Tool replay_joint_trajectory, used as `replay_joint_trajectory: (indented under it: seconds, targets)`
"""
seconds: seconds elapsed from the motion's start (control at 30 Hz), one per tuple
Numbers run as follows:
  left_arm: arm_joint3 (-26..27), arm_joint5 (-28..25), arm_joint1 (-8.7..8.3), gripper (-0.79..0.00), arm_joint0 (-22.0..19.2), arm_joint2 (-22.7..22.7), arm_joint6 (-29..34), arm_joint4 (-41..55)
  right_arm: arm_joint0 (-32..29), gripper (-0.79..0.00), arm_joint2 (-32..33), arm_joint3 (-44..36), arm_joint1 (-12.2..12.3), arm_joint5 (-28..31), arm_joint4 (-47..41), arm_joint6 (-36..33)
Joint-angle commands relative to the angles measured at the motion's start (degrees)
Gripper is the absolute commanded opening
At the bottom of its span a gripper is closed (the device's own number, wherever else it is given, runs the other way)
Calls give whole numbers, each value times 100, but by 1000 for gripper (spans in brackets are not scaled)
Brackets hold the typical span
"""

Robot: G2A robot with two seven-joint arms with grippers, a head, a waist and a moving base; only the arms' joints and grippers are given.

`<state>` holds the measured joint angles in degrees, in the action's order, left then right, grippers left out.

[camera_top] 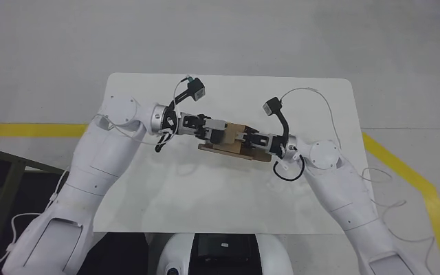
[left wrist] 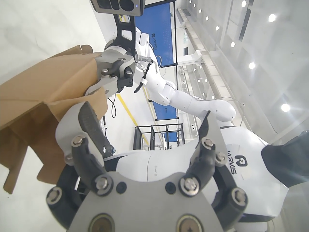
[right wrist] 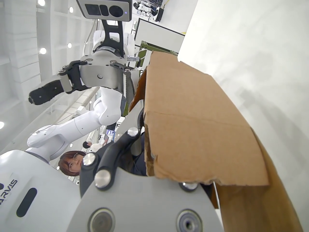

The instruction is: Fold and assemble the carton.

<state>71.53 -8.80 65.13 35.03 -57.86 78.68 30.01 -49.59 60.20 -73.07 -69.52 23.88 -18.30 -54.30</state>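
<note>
A brown cardboard carton [camera_top: 230,146], partly opened with loose flaps, is held over the middle of the white table [camera_top: 227,199] between both arms. My right gripper [camera_top: 249,139] is at its right end, shut on a flap; in the left wrist view the right gripper [left wrist: 102,86] pinches the carton [left wrist: 36,90] at its edge. My left gripper [camera_top: 218,132] is at the carton's left end and stands wide open [left wrist: 147,109]. One left finger [left wrist: 90,121] rests against a flap and the other is free in the air. The carton [right wrist: 193,112] hides the right gripper's own fingertips.
A thin white cable [camera_top: 323,103] loops over the table's back right part. Bare tabletop lies in front of and behind the carton. A yellow floor line [camera_top: 41,129] runs past the table's sides.
</note>
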Motion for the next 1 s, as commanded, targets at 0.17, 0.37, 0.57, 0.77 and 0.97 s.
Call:
replay_joint_trajectory:
  seconds: [0.17, 0.37, 0.57, 0.77, 0.97]
  targets:
    - [14, 18, -83, 0, 132, -318, -23, 121, -51, -785, 85, -7, 20, -3, -32, -29]
    - [-17, 56, -124, 0, 210, -443, -75, 103, -103, -785, 122, -67, 31, -3, -86, -79]
    - [-46, 58, -141, 0, 227, -443, -176, -69, -155, -785, 125, -154, 38, -4, -137, -174]
    - [-116, 61, -144, 0, 203, -438, -258, -118, -211, -785, 86, -270, 47, -1, -117, -335]
    - [-119, 83, -134, 0, 154, -410, -196, -35, -256, -785, -38, -338, 36, -37, -82, -456]
